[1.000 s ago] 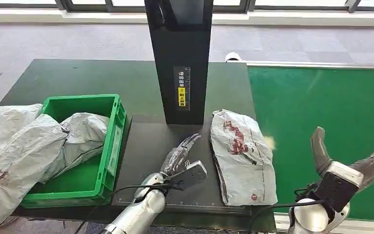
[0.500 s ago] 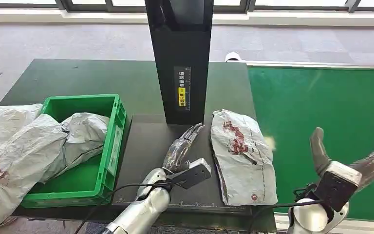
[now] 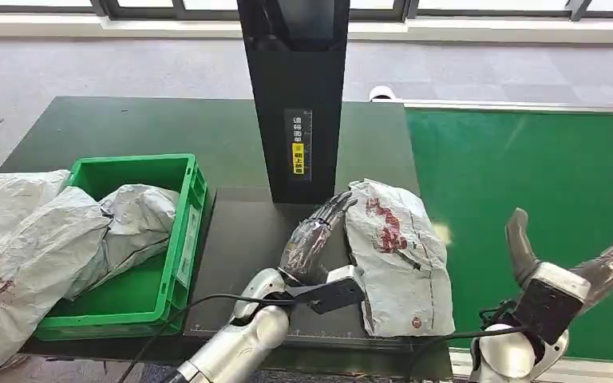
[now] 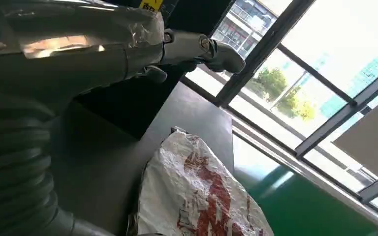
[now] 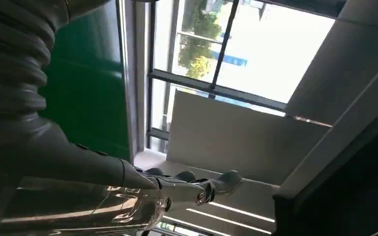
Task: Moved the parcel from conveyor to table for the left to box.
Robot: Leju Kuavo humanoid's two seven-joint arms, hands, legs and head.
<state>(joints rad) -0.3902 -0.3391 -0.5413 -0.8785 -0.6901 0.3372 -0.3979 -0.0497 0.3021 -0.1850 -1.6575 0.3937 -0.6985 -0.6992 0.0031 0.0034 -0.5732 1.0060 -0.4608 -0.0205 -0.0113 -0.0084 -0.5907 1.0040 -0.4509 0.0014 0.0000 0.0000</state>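
Note:
A grey parcel (image 3: 399,255) with red print lies flat on the dark table (image 3: 247,231), just right of the black scanner post (image 3: 299,100); the left wrist view shows this parcel (image 4: 197,196) from close by. My left hand (image 3: 315,235) is open with its fingers stretched out, raised well above the table beside the parcel's left edge and holding nothing. My right hand (image 3: 563,275) is raised near the front of the green conveyor (image 3: 527,199), fingers spread wide and empty; the right wrist view looks up past that hand (image 5: 128,196) toward windows.
A green crate (image 3: 140,239) at the table's left holds a crumpled grey parcel (image 3: 128,223). More grey parcels (image 3: 8,247) are piled against its left side. The conveyor belt runs along the right, bare.
My left hand has moved forward and to the right, from the middle of the table up to the parcel's left edge. The right hand has stayed nearly still.

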